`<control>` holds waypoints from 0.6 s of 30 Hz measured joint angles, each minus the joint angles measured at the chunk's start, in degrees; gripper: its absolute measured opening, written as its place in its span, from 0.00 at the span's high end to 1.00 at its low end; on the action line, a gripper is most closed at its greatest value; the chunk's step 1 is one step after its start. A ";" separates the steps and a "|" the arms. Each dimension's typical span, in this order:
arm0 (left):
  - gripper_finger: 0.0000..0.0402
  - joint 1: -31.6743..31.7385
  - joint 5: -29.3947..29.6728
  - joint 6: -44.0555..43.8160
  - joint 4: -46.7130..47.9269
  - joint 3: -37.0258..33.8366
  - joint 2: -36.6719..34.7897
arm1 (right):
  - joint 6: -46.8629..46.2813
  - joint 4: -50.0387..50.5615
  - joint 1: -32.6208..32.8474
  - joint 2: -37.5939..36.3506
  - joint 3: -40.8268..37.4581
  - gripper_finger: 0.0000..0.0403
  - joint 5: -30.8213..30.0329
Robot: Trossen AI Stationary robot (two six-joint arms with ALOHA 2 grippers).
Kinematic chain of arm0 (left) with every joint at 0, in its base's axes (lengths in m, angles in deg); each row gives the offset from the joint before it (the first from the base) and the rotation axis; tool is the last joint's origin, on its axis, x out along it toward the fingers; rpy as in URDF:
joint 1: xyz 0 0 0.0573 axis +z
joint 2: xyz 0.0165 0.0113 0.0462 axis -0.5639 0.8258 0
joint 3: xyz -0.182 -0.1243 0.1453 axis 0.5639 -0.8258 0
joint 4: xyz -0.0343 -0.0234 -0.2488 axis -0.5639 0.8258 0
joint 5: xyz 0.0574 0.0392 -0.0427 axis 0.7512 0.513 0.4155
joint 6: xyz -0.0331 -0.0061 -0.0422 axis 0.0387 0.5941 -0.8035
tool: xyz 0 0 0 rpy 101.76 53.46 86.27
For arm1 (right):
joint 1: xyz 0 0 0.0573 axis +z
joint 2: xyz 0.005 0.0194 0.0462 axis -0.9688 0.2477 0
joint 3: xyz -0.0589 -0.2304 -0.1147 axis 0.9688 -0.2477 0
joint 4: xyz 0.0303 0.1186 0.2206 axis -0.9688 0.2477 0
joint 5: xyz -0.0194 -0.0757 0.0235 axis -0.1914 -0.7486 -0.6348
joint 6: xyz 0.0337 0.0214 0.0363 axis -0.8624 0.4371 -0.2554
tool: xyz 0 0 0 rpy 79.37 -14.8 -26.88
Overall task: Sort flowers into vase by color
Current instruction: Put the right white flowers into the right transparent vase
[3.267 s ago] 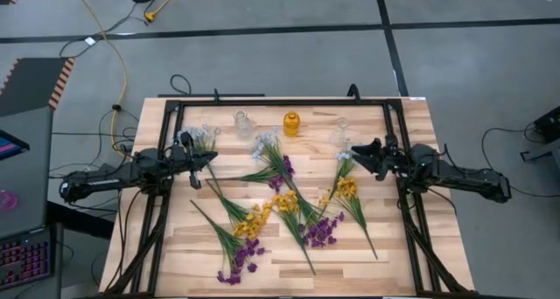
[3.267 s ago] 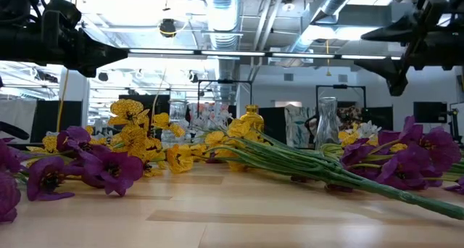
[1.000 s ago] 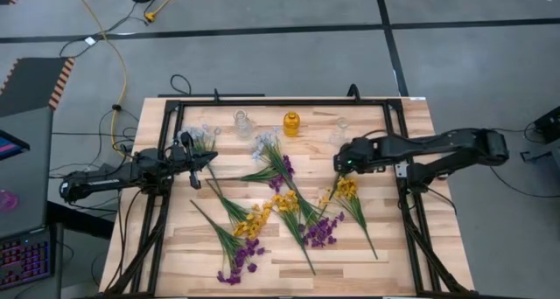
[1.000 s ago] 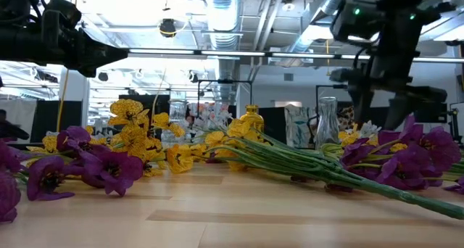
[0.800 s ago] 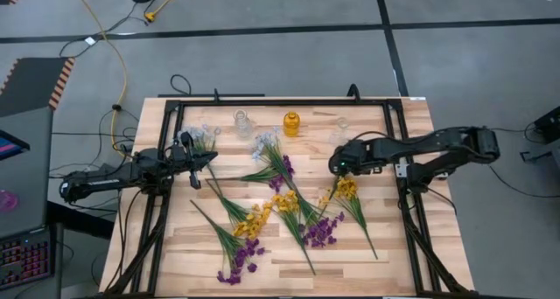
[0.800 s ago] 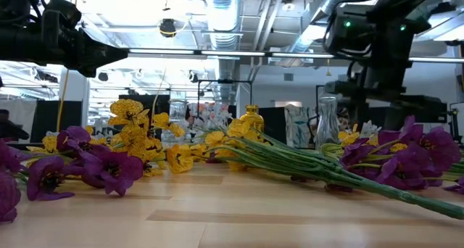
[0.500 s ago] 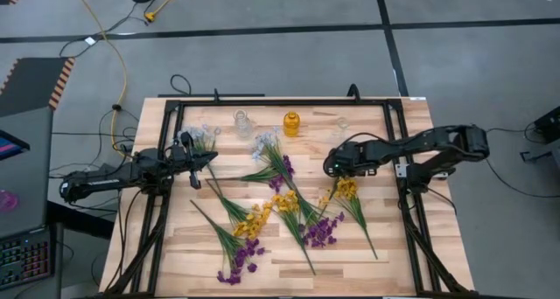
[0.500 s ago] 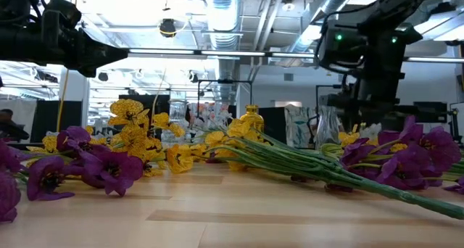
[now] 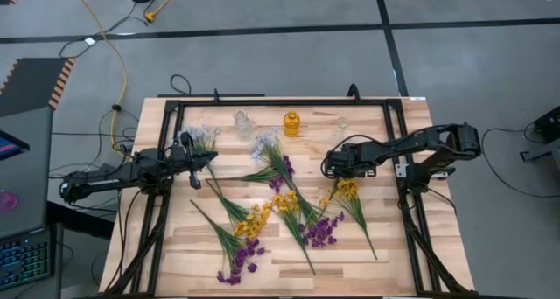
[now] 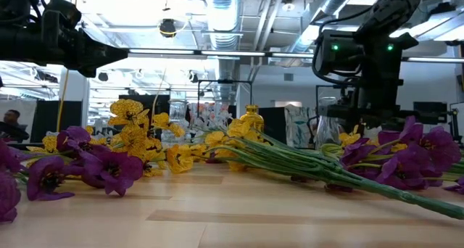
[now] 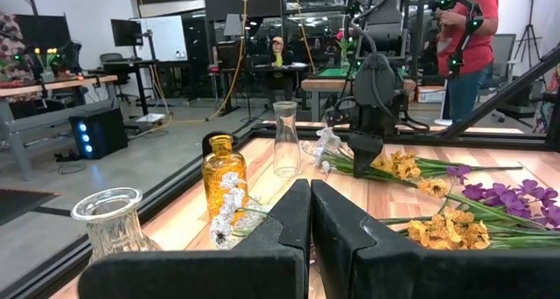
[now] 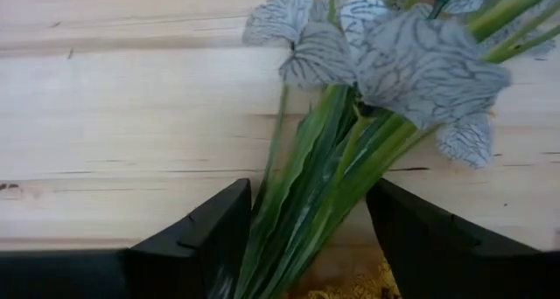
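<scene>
Right wrist view: right gripper (image 12: 302, 238) (jaws wide) straddles the pale flower (image 12: 385, 59) stems (image 12: 319, 190); bunched stalks risk grabbing several

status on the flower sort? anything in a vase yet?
Done: nothing visible; every sprig lies on the table, and the amber vase and clear vases look empty.
In hand: the right tool is open, fingers straddling the stem of a pale bluish-white sprig, not yet gripped. The left tool is shut and waits at the left edge.
Left: the yellow flowers, the purple flowers and the pale ones.
</scene>
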 joint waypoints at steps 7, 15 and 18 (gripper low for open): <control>1.00 0.01 0.00 0.00 -0.02 0.01 0.01 | -0.03 -0.32 0.00 -0.17 -0.11 0.56 0.09; 1.00 0.01 0.00 0.00 0.00 -0.01 0.01 | 0.21 -1.77 0.11 -0.17 -0.09 0.78 0.13; 1.00 0.01 -0.02 0.00 0.00 0.00 -0.01 | 0.56 -2.12 0.11 -0.57 -0.11 0.82 0.17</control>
